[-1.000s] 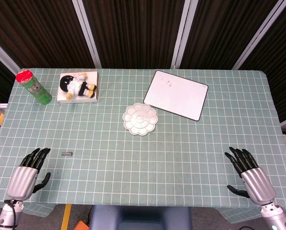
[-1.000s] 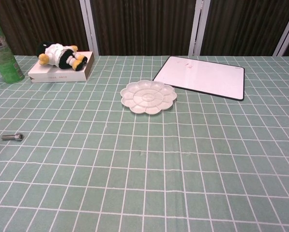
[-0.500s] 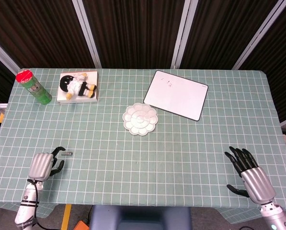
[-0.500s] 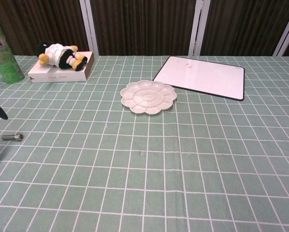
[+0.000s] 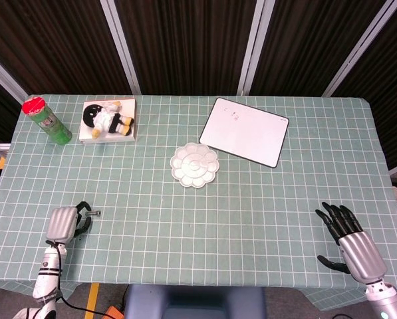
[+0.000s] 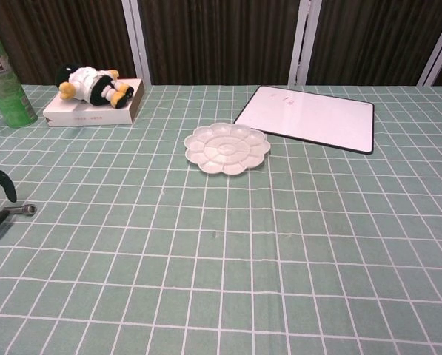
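Observation:
My left hand (image 5: 65,223) sits near the table's front left edge, palm down and fingers curled in. Its dark fingers (image 6: 1,178) arch over a small metal bolt (image 5: 93,213) (image 6: 22,210) lying on the green checked cloth. One finger touches the bolt's near end. Whether the bolt is pinched does not show. My right hand (image 5: 352,247) hovers at the front right corner with fingers spread and nothing in it. It is outside the chest view.
A green can with a red lid (image 5: 48,120) (image 6: 4,78) stands at the back left. Beside it a plush toy lies on a white box (image 5: 108,120) (image 6: 92,87). A white flower-shaped palette (image 5: 195,165) (image 6: 226,148) and a whiteboard (image 5: 245,131) (image 6: 309,117) lie mid-table.
My left hand moved forward to the bolt and curled its fingers in around its end; the bolt tilted slightly. My right hand drifted a little to the right.

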